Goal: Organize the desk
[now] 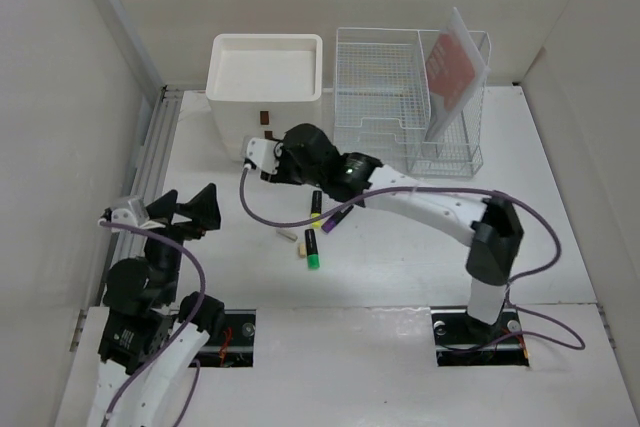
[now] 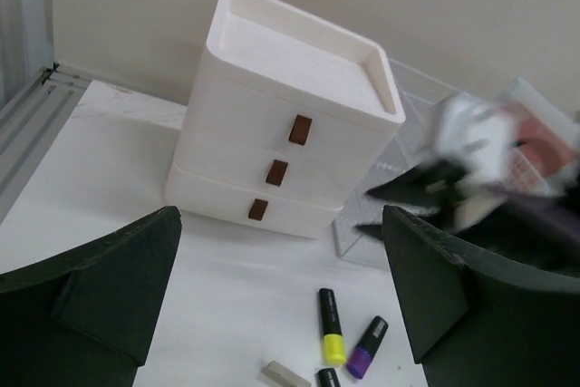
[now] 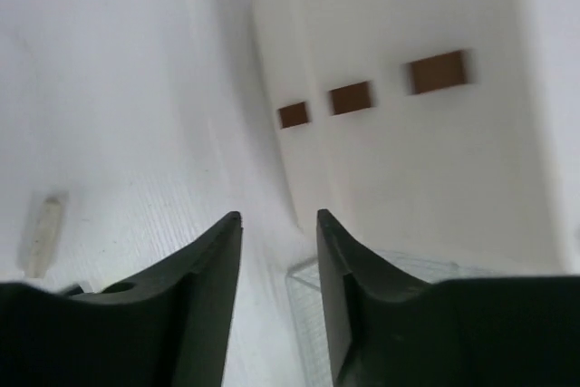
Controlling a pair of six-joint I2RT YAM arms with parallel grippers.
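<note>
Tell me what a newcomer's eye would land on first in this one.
First, the right arm stretched diagonally across the desk, with the right gripper slightly open close to the front of the cream three-drawer box at the far side. Next come the loose highlighters scattered mid-desk. Last is the red-and-white card standing in the wire rack to the right of the box.

Desk (image 1: 400, 267): matte white, w/ grey rail (image 1: 150, 162) along edge. Drawer box (image 1: 265, 77): cream, 3 brown handles (image 2: 277, 172). Wire rack (image 1: 380, 77): white, fine grid mesh. Booklet (image 1: 445, 65) in rack: red-orange. Markers, all black-bodied: yellow-cap marker (image 2: 329, 324), purple-cap marker (image 2: 366, 347), green-cap marker (image 1: 311, 250). Small stick (image 1: 286, 235): off-white. Cables (image 1: 244, 195): purple.
</note>
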